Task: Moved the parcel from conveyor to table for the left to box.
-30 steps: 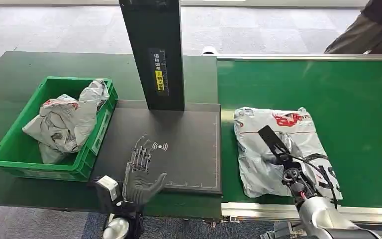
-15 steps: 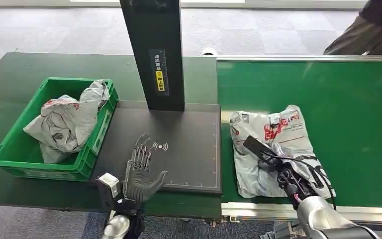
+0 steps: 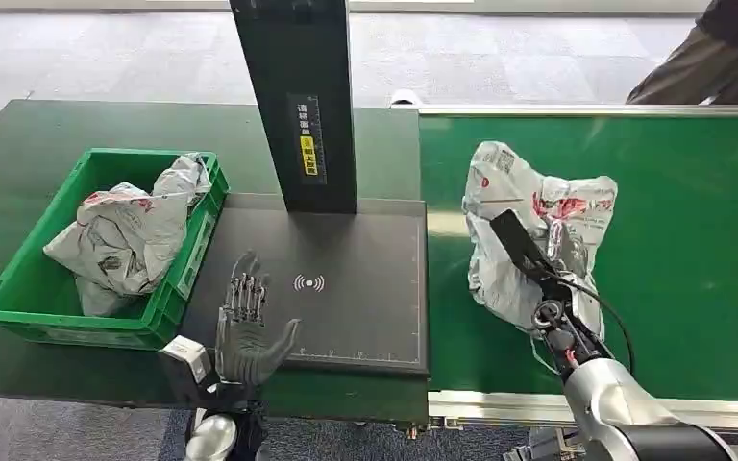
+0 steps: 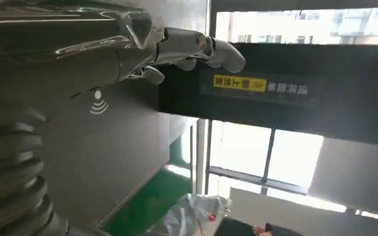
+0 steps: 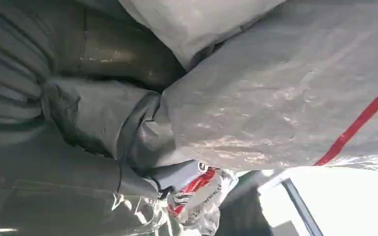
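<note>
The grey parcel (image 3: pixel 538 240) hangs crumpled above the green conveyor (image 3: pixel 692 288), grasped by the right hand (image 3: pixel 538 279); just beside the conveyor lies the black scanner pad (image 3: pixel 346 307); the left hand (image 3: pixel 245 331) rests over its near edge, released, fingers spread; a green crate (image 3: pixel 19 298) of parcels sits to the left of the pad.

Left hand (image 3: pixel 245 331) sits at the lower left of centre in the head view, palm flat, fingers extended forward and apart, holding nothing, while the right hand (image 3: pixel 548 279) at the lower right, forearm angled up, grips the grey parcel (image 3: pixel 538 240).
</note>
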You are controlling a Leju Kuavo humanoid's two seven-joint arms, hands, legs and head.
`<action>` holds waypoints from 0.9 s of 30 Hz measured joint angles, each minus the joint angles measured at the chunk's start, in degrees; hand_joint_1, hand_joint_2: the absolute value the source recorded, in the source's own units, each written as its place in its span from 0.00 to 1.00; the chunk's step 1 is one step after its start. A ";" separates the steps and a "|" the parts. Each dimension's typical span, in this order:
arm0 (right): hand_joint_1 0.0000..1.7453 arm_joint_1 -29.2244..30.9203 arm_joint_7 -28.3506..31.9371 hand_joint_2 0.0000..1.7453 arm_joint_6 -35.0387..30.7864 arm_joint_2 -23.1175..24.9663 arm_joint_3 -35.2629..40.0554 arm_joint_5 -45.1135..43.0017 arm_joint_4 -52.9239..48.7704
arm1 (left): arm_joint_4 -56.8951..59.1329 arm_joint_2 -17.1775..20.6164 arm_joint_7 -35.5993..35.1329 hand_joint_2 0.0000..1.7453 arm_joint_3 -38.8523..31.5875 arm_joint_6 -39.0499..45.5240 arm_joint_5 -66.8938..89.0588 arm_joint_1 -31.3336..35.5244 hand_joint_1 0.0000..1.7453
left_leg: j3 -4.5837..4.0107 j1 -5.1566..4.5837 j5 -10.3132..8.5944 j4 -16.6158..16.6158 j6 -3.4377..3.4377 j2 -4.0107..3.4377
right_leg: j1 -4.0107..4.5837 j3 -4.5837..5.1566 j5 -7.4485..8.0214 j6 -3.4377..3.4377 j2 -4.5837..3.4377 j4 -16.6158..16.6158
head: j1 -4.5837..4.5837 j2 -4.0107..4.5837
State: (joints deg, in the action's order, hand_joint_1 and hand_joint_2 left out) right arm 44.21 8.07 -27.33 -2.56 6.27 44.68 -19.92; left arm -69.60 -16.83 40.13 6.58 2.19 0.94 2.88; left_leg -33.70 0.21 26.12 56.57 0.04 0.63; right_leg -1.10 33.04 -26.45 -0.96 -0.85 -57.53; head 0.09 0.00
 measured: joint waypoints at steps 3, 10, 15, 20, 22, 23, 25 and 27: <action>1.00 1.18 2.53 1.00 -2.13 1.00 -1.18 -0.04 -2.30 | -1.98 0.00 0.00 1.00 -0.69 0.09 0.00 -0.48 0.00 | -0.03 0.01 0.00 -0.01 0.00 0.04 | 0.02 -0.03 -0.01 0.00 0.04 0.00 | 0.00 0.00; 1.00 -0.77 7.34 1.00 4.93 6.91 -1.58 2.64 -18.34 | -9.78 0.04 0.00 1.00 -4.73 0.13 -0.52 -1.82 0.00 | -0.08 0.11 -0.01 -0.03 -0.02 -0.04 | 0.10 0.12 -0.02 0.02 -0.03 -0.02 | -0.02 0.00; 1.00 -0.97 7.54 1.00 14.73 12.27 0.64 3.15 -21.13 | -12.87 0.11 0.00 1.00 -7.37 0.26 -0.15 -1.64 0.00 | -0.15 0.21 -0.03 -0.05 -0.07 -0.06 | 0.20 0.08 -0.05 0.10 -0.01 -0.04 | -0.09 0.00; 1.00 -1.96 3.83 1.00 22.06 19.66 12.92 -6.82 -16.06 | -14.86 0.57 0.00 1.00 -11.47 1.09 -0.13 0.45 0.00 | -0.05 0.30 -0.02 -0.07 -0.15 -0.17 | 0.28 0.15 -0.06 0.24 -0.17 -0.05 | -0.02 0.00; 1.00 -2.84 1.99 1.00 22.45 21.12 19.76 -12.46 -15.23 | -15.23 0.83 0.00 1.00 -12.96 1.07 -0.15 0.62 0.00 | -0.08 0.37 -0.02 -0.07 -0.17 -0.10 | 0.37 0.14 -0.10 0.31 -0.11 -0.05 | -0.06 0.00; 1.00 -3.24 1.42 1.00 22.50 21.59 23.26 -14.59 -14.97 | -15.36 0.92 0.00 1.00 -13.57 1.07 -0.15 0.66 0.00 | -0.09 0.37 -0.01 -0.07 -0.18 -0.11 | 0.37 0.14 -0.11 0.31 -0.12 -0.05 | 0.00 0.00; 1.00 -3.93 0.89 1.00 22.61 22.23 28.36 -16.42 -14.49 | -15.51 1.05 0.00 1.00 -14.49 1.09 -0.13 0.97 0.00 | -0.11 0.37 0.00 -0.07 -0.19 -0.11 | 0.37 0.14 -0.13 0.32 -0.11 -0.05 | -0.04 0.00; 1.00 -4.28 0.19 1.00 22.61 22.64 32.45 -19.77 -13.81 | -15.58 1.16 0.00 1.00 -15.30 1.36 0.04 1.00 0.00 | -0.13 0.36 0.01 -0.07 -0.19 -0.08 | 0.36 0.14 -0.14 0.32 -0.08 -0.04 | -0.04 0.00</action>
State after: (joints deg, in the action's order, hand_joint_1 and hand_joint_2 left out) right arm 39.93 8.26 -4.72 20.09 38.72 24.91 -33.72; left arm -85.18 -15.67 40.13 -8.72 3.54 0.98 3.88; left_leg -33.83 0.57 26.13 56.50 -0.14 0.55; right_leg -0.74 33.18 -26.59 -0.64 -0.94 -57.57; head 0.04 0.00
